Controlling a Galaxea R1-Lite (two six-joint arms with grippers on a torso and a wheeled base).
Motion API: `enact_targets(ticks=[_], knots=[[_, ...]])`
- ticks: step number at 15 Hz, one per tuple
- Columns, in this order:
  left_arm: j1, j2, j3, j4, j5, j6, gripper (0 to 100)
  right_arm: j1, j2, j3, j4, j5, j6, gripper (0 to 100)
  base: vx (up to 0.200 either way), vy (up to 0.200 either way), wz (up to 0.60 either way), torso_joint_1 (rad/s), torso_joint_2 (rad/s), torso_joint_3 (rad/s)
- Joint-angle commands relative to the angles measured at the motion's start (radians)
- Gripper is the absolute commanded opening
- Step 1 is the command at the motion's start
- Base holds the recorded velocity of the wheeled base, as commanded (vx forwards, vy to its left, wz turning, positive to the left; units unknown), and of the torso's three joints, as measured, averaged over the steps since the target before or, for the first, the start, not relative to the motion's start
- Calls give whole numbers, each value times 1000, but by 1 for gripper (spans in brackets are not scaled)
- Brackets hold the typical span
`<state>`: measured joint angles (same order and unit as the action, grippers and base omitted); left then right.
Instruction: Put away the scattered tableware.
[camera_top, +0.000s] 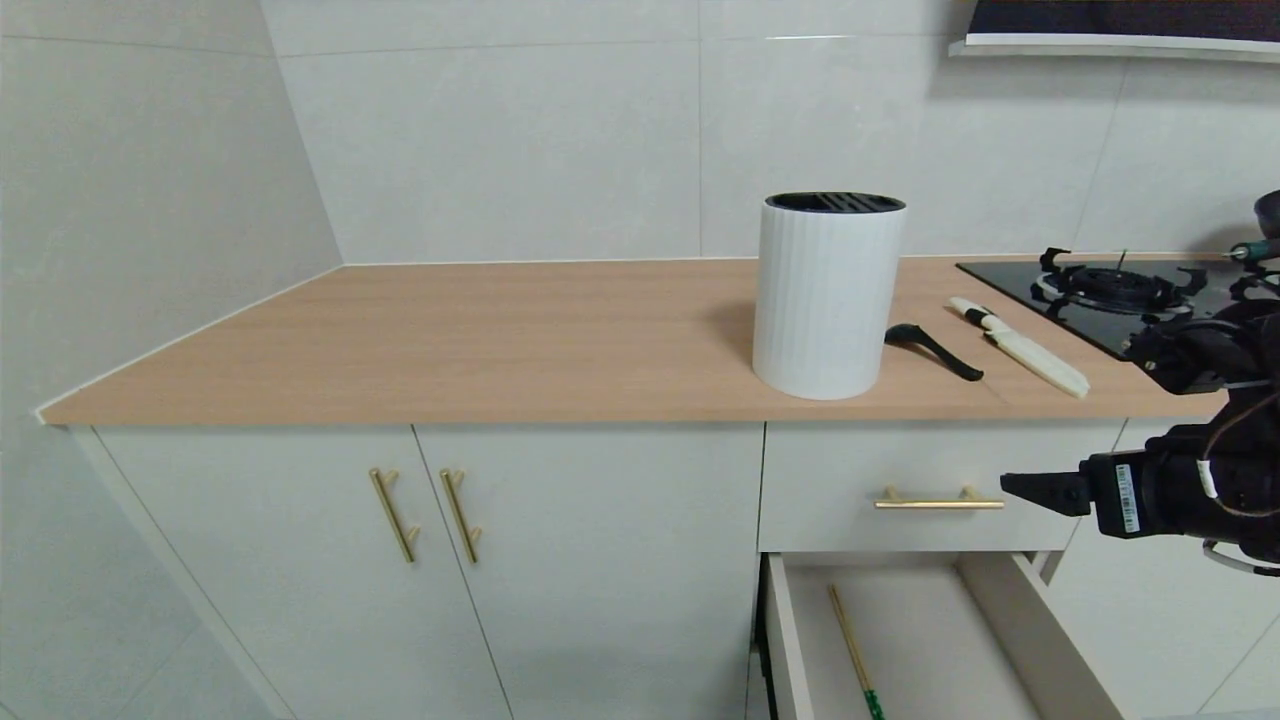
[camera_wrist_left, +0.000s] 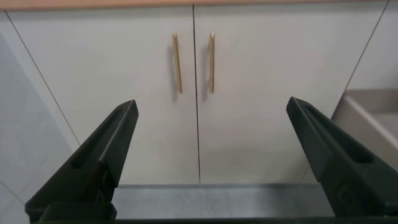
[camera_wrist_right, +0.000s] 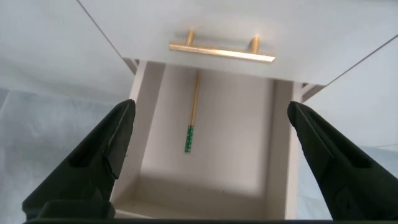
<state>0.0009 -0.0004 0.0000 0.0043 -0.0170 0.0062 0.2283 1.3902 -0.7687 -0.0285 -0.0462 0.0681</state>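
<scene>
The right pincer (camera_wrist_right: 210, 106) is spread wide and holds nothing, its two black fingers (camera_wrist_right: 99, 162) framing the open lower drawer (camera_wrist_right: 152, 124) beneath it. In the head view this right pincer (camera_top: 1012, 485) hangs just in front of the closed upper drawer (camera_top: 840, 480), near the right end of its slim brass bar handle (camera_top: 938, 502). In the white open lower drawer, a single wooden chopstick with a green end (camera_wrist_right: 193, 112) lies lengthwise on the floor, its green end towards the drawer's front. The left pincer (camera_wrist_left: 211, 104) is likewise spread wide and empty, and it faces the pair of white cupboard doors (camera_wrist_left: 124, 93) with their two upright brass handles (camera_wrist_left: 177, 62) side by side at the seam. Above the cupboards, on the light wooden tabletop (camera_top: 500, 340), stands a white ribbed cylindrical holder with a black slotted top (camera_top: 825, 300). Just to its right lies a black long-handled spoon (camera_top: 930, 348) with its bowl next to the holder. Farther right lies a cream-coloured knife with a black band (camera_top: 1020, 347), apart from the spoon. A black gas hob (camera_top: 1110, 290) is set into the tabletop beyond the knife.
</scene>
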Motion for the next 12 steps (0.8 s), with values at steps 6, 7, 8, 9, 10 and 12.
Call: enact_targets(ticks=[6, 7, 8, 9, 10, 12], knots=[[1, 0, 0, 0, 0, 0, 100, 2, 12, 8, -2, 0, -19, 100, 0, 0, 0, 200, -487, -279], [1, 0, 0, 0, 0, 0, 100, 2, 13, 8, -2, 2, -19, 100, 0, 0, 0, 207, -520, -286], [1, 0, 0, 0, 0, 0, 100, 2, 13, 8, -2, 2, -19, 100, 0, 0, 0, 232, -510, -281], [1, 0, 0, 0, 0, 0, 100, 0, 18, 6, -4, 2, -19, 100, 0, 0, 0, 193, -447, -232], [1, 0, 0, 0, 0, 0, 100, 0, 26, 5, -5, 2, -19, 100, 0, 0, 0, 105, -251, -134], [1, 0, 0, 0, 0, 0, 100, -21, 127, -35, -82, 17, -21, 100, 0, 0, 0, 56, -100, -51]])
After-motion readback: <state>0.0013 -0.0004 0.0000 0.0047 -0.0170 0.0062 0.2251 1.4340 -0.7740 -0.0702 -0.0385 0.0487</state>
